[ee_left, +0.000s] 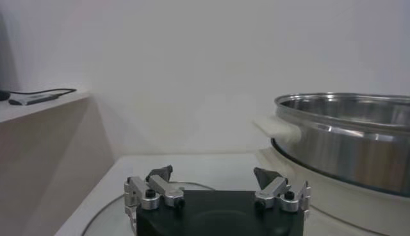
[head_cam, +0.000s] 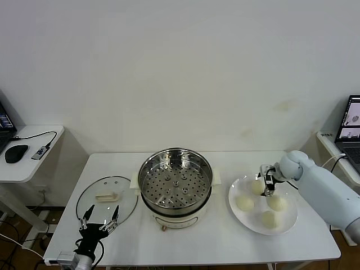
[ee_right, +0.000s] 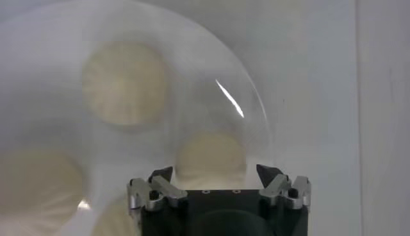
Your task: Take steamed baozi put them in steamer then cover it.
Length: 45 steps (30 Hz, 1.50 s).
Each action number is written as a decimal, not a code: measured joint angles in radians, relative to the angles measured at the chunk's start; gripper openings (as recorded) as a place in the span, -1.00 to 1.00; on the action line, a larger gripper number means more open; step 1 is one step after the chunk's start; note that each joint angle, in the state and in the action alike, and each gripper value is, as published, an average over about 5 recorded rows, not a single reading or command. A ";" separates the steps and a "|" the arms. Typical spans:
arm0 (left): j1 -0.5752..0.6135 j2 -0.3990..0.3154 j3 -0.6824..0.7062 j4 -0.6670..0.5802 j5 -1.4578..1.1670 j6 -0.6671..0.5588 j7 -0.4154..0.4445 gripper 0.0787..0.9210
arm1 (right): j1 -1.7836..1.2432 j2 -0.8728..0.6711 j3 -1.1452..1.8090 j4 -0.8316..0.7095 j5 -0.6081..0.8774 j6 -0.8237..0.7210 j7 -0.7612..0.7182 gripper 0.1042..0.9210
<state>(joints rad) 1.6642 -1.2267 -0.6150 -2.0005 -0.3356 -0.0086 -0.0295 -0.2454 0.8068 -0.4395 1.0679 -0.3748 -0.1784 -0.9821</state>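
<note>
Four cream-white baozi lie on a white plate (head_cam: 287, 222) at the right: one at the back (head_cam: 257, 187), one left (head_cam: 244, 203), one right (head_cam: 276, 203), one front (head_cam: 270, 219). My right gripper (head_cam: 267, 183) hangs open just above the back of the plate. In the right wrist view one baozi (ee_right: 211, 157) sits between the open jaws of my right gripper (ee_right: 214, 173), untouched; another (ee_right: 125, 83) lies farther off. The steamer (head_cam: 175, 185) stands open and empty at the table's centre. The glass cover (head_cam: 107, 197) lies flat to its left. My left gripper (head_cam: 100, 218) is open and empty at the cover's front edge.
The steamer's steel wall (ee_left: 346, 134) rises close beside my left gripper (ee_left: 213, 173). A side desk with a mouse (head_cam: 16, 153) stands far left; a laptop (head_cam: 350, 121) is at far right. The table's front edge (head_cam: 191, 260) is near the left gripper.
</note>
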 measured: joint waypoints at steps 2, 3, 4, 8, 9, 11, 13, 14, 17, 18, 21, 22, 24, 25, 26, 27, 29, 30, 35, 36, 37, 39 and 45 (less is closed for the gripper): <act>0.001 0.000 -0.001 0.000 0.000 0.000 0.000 0.77 | -0.001 0.002 -0.001 -0.001 -0.002 -0.001 0.004 0.51; 0.001 0.000 -0.001 -0.001 -0.001 0.000 0.000 0.77 | -0.001 0.003 -0.001 -0.002 -0.002 -0.001 0.005 0.48; 0.001 0.000 -0.001 -0.001 -0.001 0.000 0.000 0.77 | 0.000 0.003 -0.001 -0.003 -0.002 -0.001 0.007 0.44; 0.002 -0.001 -0.002 -0.004 -0.002 0.000 0.000 0.77 | 0.001 0.001 -0.004 -0.001 0.001 -0.002 0.009 0.31; 0.002 -0.001 -0.003 -0.005 -0.002 0.000 0.000 0.77 | 0.002 0.000 -0.005 0.000 0.003 -0.004 0.009 0.29; 0.003 -0.002 -0.003 -0.007 -0.003 0.000 0.000 0.77 | 0.005 -0.005 -0.008 0.006 0.008 -0.007 0.007 0.26; 0.004 -0.002 -0.003 -0.008 -0.004 0.000 0.000 0.77 | 0.010 -0.012 -0.013 0.016 0.016 -0.011 0.003 0.24; 0.005 -0.002 -0.003 -0.008 -0.004 0.000 0.000 0.77 | 0.014 -0.018 -0.016 0.023 0.022 -0.014 0.001 0.24; 0.006 -0.002 -0.001 -0.010 -0.004 0.000 0.000 0.77 | 0.030 -0.041 -0.029 0.053 0.042 -0.021 -0.006 0.24; 0.006 -0.002 -0.001 -0.010 -0.004 0.001 0.000 0.77 | 0.037 -0.050 -0.035 0.064 0.051 -0.022 -0.007 0.24; 0.003 -0.002 0.002 -0.011 -0.007 0.003 0.000 0.77 | 0.068 -0.082 -0.062 0.103 0.083 -0.027 -0.013 0.24; 0.002 -0.001 0.003 -0.011 -0.009 0.004 0.000 0.77 | 0.082 -0.094 -0.073 0.116 0.096 -0.029 -0.015 0.24; 0.001 0.000 0.005 -0.011 -0.011 0.006 0.000 0.77 | 0.116 -0.118 -0.099 0.145 0.125 -0.033 -0.019 0.24; 0.000 0.001 0.006 -0.011 -0.013 0.007 0.000 0.77 | 0.136 -0.129 -0.113 0.160 0.142 -0.034 -0.020 0.24; 0.000 0.002 0.006 -0.012 -0.015 0.008 0.001 0.77 | 0.158 -0.139 -0.128 0.174 0.160 -0.035 -0.021 0.24; 0.000 0.003 0.006 -0.013 -0.017 0.009 0.001 0.77 | 0.182 -0.148 -0.145 0.189 0.179 -0.036 -0.022 0.24; 0.000 0.006 0.006 -0.015 -0.022 0.010 0.001 0.77 | 0.233 -0.159 -0.180 0.218 0.222 -0.036 -0.022 0.24; 0.000 0.008 0.005 -0.017 -0.025 0.011 0.002 0.77 | 0.261 -0.162 -0.200 0.232 0.245 -0.036 -0.021 0.24; -0.001 0.014 0.002 -0.020 -0.035 0.012 0.003 0.77 | 0.400 -0.159 -0.303 0.296 0.355 -0.031 -0.012 0.24; -0.001 0.015 0.002 -0.020 -0.036 0.013 0.003 0.77 | 0.430 -0.153 -0.326 0.305 0.377 -0.027 -0.008 0.24; 0.000 0.016 0.002 -0.021 -0.037 0.013 0.004 0.77 | 0.459 -0.146 -0.350 0.314 0.397 -0.023 -0.005 0.24; 0.000 0.018 0.001 -0.023 -0.039 0.013 0.005 0.77 | 0.517 -0.125 -0.400 0.325 0.437 -0.014 0.003 0.24; 0.004 0.028 -0.005 -0.023 -0.047 0.016 0.010 0.77 | 0.668 -0.037 -0.551 0.336 0.532 0.033 0.030 0.24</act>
<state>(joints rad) 1.6683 -1.1992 -0.6205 -2.0233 -0.3828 0.0069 -0.0193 0.4228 0.7702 -0.9904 1.4039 0.1575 -0.1457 -0.9522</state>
